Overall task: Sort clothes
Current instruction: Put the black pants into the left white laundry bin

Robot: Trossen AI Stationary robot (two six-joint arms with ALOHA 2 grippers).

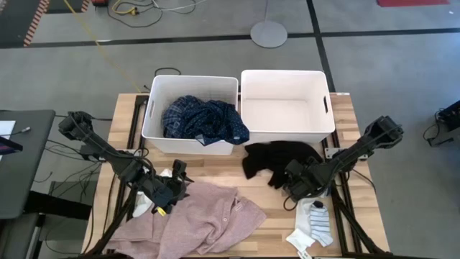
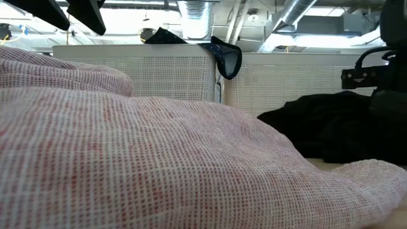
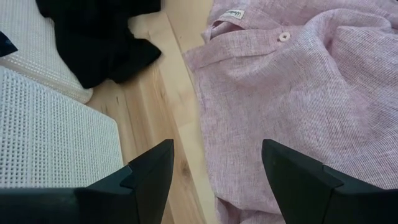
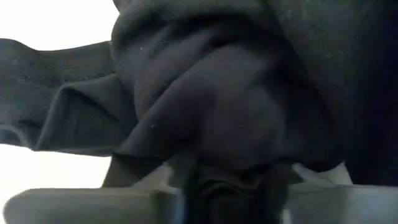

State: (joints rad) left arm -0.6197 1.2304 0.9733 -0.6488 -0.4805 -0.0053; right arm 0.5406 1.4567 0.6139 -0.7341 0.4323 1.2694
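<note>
A black garment (image 1: 279, 158) lies bunched on the table in front of the right white bin (image 1: 287, 78). My right gripper (image 1: 291, 180) is at its near edge and closing on it; it fills the right wrist view (image 4: 211, 93). A pink shirt (image 1: 208, 216) lies spread on the near left of the table. My left gripper (image 3: 214, 168) is open and empty well above the shirt's left edge (image 3: 205, 124); it also shows in the high view (image 1: 176, 188). A navy dotted top (image 1: 205, 119) lies in the left bin (image 1: 154, 108). White and striped socks (image 1: 315, 223) lie at the near right. My right gripper is closing on a bunched fold of the black garment (image 4: 227, 171) between its two fingers, several layers gathered together. It comes from the table's right, slanting down. The rest of the garment lies slack on the table (image 1: 269, 152).
The two bins stand side by side at the table's far edge; the right one holds nothing. A strip of bare wood (image 3: 155, 93) runs between the pink shirt and the bins. In the low view the pink shirt (image 2: 159, 159) fills the foreground.
</note>
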